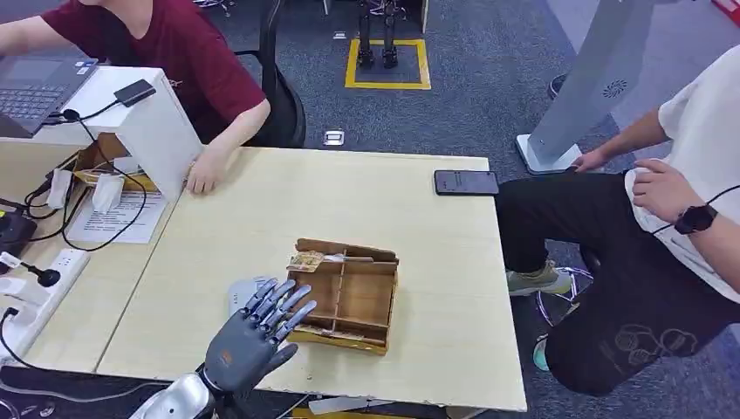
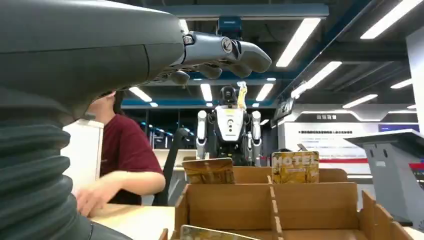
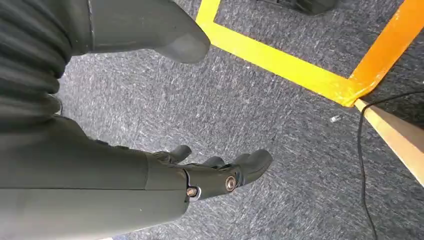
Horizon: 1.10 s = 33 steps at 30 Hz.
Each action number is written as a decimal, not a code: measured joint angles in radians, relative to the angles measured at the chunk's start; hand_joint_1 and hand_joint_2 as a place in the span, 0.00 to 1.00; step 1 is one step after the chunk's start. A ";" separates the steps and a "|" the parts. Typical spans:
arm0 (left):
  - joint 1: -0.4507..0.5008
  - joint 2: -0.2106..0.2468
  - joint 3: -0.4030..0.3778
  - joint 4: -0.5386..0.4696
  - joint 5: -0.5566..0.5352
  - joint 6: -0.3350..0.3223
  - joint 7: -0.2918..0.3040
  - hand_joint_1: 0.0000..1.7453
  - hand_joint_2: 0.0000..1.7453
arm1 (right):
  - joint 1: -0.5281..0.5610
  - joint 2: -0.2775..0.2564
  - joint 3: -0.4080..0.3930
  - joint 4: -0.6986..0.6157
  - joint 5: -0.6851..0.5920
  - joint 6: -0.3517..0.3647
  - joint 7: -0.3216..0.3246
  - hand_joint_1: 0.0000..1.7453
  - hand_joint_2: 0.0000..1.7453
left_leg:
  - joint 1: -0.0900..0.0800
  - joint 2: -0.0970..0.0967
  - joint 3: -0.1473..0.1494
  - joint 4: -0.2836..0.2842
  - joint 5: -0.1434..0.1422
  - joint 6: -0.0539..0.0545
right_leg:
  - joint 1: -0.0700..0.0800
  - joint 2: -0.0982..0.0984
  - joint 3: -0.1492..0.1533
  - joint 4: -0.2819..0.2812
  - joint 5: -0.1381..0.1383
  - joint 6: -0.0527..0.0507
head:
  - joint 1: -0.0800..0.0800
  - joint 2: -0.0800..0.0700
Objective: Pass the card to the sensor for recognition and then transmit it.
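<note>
The left robot hand (image 1: 253,336) is held open beside the cardboard box (image 1: 349,301); the card (image 1: 307,260) at its far rim should be pinched by the top edge. The right robot hand (image 3: 215,175) hangs empty.

Counted around the cardboard divider box (image 1: 353,297): one box on the table (image 1: 262,209). Two cards stood upright at its far wall: one brown card (image 2: 208,171), one "HOTEL" card (image 2: 295,166). A third card edge (image 2: 212,233) showed at the near side. One phone (image 1: 466,182) lay beyond the box; one laptop (image 1: 35,83) far left of it. Two people sat nearby. One humanoid robot (image 2: 229,125) stood behind.
</note>
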 joint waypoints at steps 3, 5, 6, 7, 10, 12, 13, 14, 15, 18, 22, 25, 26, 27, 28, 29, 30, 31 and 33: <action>-0.010 -0.013 -0.026 0.023 0.006 -0.002 -0.005 0.00 1.00 | -0.003 0.000 0.000 -0.001 0.003 0.001 -0.003 0.00 1.00 | 0.000 0.000 0.000 0.000 0.000 0.000 | 0.000 0.000 0.000 0.000 0.000 0.000 | 0.000 0.000; -0.021 -0.020 -0.039 0.043 -0.002 -0.002 -0.004 0.00 1.00 | -0.006 0.001 0.000 -0.002 0.010 0.001 -0.005 0.00 1.00 | 0.000 0.000 0.000 0.000 0.000 0.000 | 0.000 0.000 0.000 0.000 0.000 0.000 | 0.000 0.000; -0.026 -0.024 -0.045 0.052 -0.006 -0.002 -0.001 0.00 1.00 | -0.008 0.001 0.000 -0.002 0.010 0.001 -0.006 0.00 1.00 | 0.000 0.000 0.000 0.000 0.000 0.000 | 0.000 0.000 0.000 0.000 0.000 0.000 | 0.000 0.000; -0.030 -0.026 -0.049 0.059 -0.006 -0.002 0.001 0.00 1.00 | -0.010 0.002 0.000 -0.002 0.010 0.001 -0.007 0.00 1.00 | 0.000 0.000 0.000 0.000 0.000 0.000 | 0.000 0.000 0.000 0.000 0.000 0.000 | 0.000 0.000; -0.040 -0.032 -0.058 0.078 0.005 -0.002 0.002 0.00 1.00 | -0.011 0.003 0.000 -0.002 0.009 0.000 -0.007 0.00 1.00 | 0.000 0.000 0.000 0.000 0.000 0.000 | 0.000 0.000 0.000 0.000 0.000 0.000 | 0.000 0.000; -0.041 -0.033 -0.064 0.084 0.036 -0.006 -0.010 0.00 1.00 | -0.010 0.003 0.000 -0.002 0.005 -0.001 -0.007 0.00 1.00 | 0.000 0.000 0.000 0.000 0.000 0.000 | 0.000 0.000 0.000 0.000 0.000 0.000 | 0.000 0.000; -0.041 -0.035 -0.066 0.085 0.048 -0.010 -0.016 0.00 1.00 | -0.010 0.003 0.000 -0.002 0.002 -0.001 -0.007 0.00 1.00 | 0.000 0.000 0.000 0.000 0.000 0.000 | 0.000 0.000 0.000 0.000 0.000 0.000 | 0.000 0.000; -0.042 -0.038 -0.067 0.087 0.055 -0.014 -0.020 0.00 1.00 | -0.009 0.003 0.000 -0.002 0.000 -0.001 -0.007 0.00 1.00 | 0.000 0.000 0.000 0.000 0.000 0.000 | 0.000 0.000 0.000 0.000 0.000 0.000 | 0.000 0.000; -0.042 -0.040 -0.070 0.090 0.059 -0.015 -0.022 0.00 1.00 | -0.009 0.003 0.000 -0.002 0.000 -0.001 -0.008 0.00 1.00 | 0.000 0.000 0.000 0.000 0.000 0.000 | 0.000 0.000 0.000 0.000 0.000 0.000 | 0.000 0.000; -0.044 -0.047 -0.082 0.098 0.062 -0.024 -0.026 0.00 1.00 | -0.009 0.005 0.000 -0.002 0.000 -0.001 -0.010 0.00 1.00 | 0.000 0.000 0.000 0.000 0.000 0.000 | 0.000 0.000 0.000 0.000 0.000 0.000 | 0.000 0.000; -0.048 -0.050 -0.093 0.111 0.057 -0.023 -0.031 0.00 1.00 | -0.010 0.007 0.000 -0.003 0.002 -0.001 -0.011 0.00 1.00 | 0.000 0.000 0.000 0.000 0.000 0.000 | 0.000 0.000 0.000 0.000 0.000 0.000 | 0.000 0.000; -0.052 -0.053 -0.095 0.121 0.032 -0.016 -0.011 0.00 1.00 | -0.010 0.008 0.000 -0.003 0.003 -0.001 -0.011 0.00 1.00 | 0.000 0.000 0.000 0.000 0.000 0.000 | 0.000 0.000 0.000 0.000 0.000 0.000 | 0.000 0.000; -0.054 -0.055 -0.095 0.126 0.026 -0.016 -0.007 0.00 1.00 | -0.010 0.008 0.000 -0.003 0.005 -0.001 -0.011 0.00 1.00 | 0.000 0.000 0.000 0.000 0.000 0.000 | 0.000 0.000 0.000 0.000 0.000 0.000 | 0.000 0.000; -0.055 -0.056 -0.095 0.129 0.024 -0.015 -0.004 0.00 1.00 | -0.010 0.009 0.000 -0.003 0.006 -0.001 -0.011 0.00 1.00 | 0.000 0.000 0.000 0.000 0.000 0.000 | 0.000 0.000 0.000 0.000 0.000 0.000 | 0.000 0.000; -0.056 -0.056 -0.095 0.133 0.024 -0.015 -0.002 0.00 1.00 | -0.010 0.009 0.000 -0.003 0.006 -0.001 -0.011 0.00 1.00 | 0.000 0.000 0.000 0.000 0.000 0.000 | 0.000 0.000 0.000 0.000 0.000 0.000 | 0.000 0.000; -0.057 -0.057 -0.095 0.135 0.022 -0.015 -0.002 0.00 1.00 | -0.010 0.009 0.000 -0.003 0.006 -0.001 -0.011 0.00 1.00 | 0.000 0.000 0.000 0.000 0.000 0.000 | 0.000 0.000 0.000 0.000 0.000 0.000 | 0.000 0.000; -0.059 -0.058 -0.095 0.138 0.021 -0.015 -0.002 0.00 1.00 | -0.010 0.009 0.000 -0.003 0.006 -0.001 -0.012 0.00 1.00 | 0.000 0.000 0.000 0.000 0.000 0.000 | 0.000 0.000 0.000 0.000 0.000 0.000 | 0.000 0.000; -0.059 -0.058 -0.095 0.141 0.021 -0.015 -0.002 0.00 1.00 | -0.010 0.009 0.000 -0.003 0.006 -0.001 -0.011 0.00 1.00 | 0.000 0.000 0.000 0.000 0.000 0.000 | 0.000 0.000 0.000 0.000 0.000 0.000 | 0.000 0.000; -0.060 -0.058 -0.095 0.146 0.018 -0.015 0.001 0.00 1.00 | -0.010 0.009 0.000 -0.003 0.006 -0.002 -0.012 0.00 1.00 | 0.000 0.000 0.000 0.000 0.000 0.000 | 0.000 0.000 0.000 0.000 0.000 0.000 | 0.000 0.000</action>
